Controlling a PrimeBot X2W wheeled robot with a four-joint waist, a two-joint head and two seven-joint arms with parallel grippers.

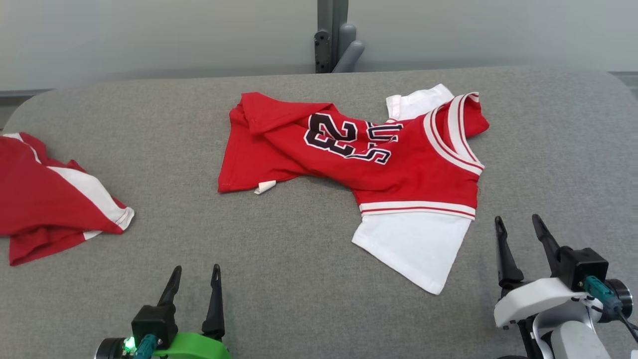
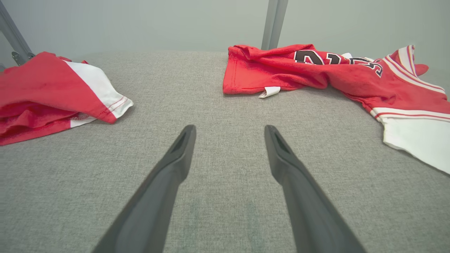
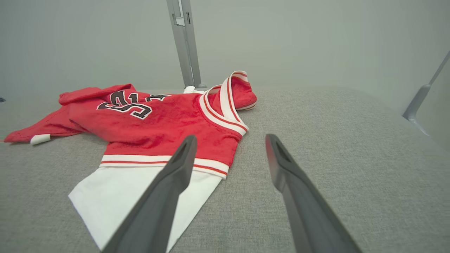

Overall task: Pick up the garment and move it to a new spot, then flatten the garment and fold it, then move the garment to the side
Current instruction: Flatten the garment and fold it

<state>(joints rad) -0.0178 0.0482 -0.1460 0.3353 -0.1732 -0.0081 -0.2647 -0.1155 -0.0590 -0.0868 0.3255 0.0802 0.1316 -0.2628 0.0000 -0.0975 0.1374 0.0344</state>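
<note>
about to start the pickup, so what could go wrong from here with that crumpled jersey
1. The crumpled red number-23 jersey with white sleeves lies bunched, a corner folded over; a pinch may catch several layers and hinder flattening.
2. Its white sleeve lies nearest the open right pincer; lifting by it alone could drag the body over the grey fabric table.
3. A second red and white garment lies left of the open left pincer and might be grabbed instead.

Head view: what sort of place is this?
Likely a test bench for garment folding, not a home: a grey fabric-covered table, a bare pale wall with a metal post, and a red jersey plus a second red garment.
</note>
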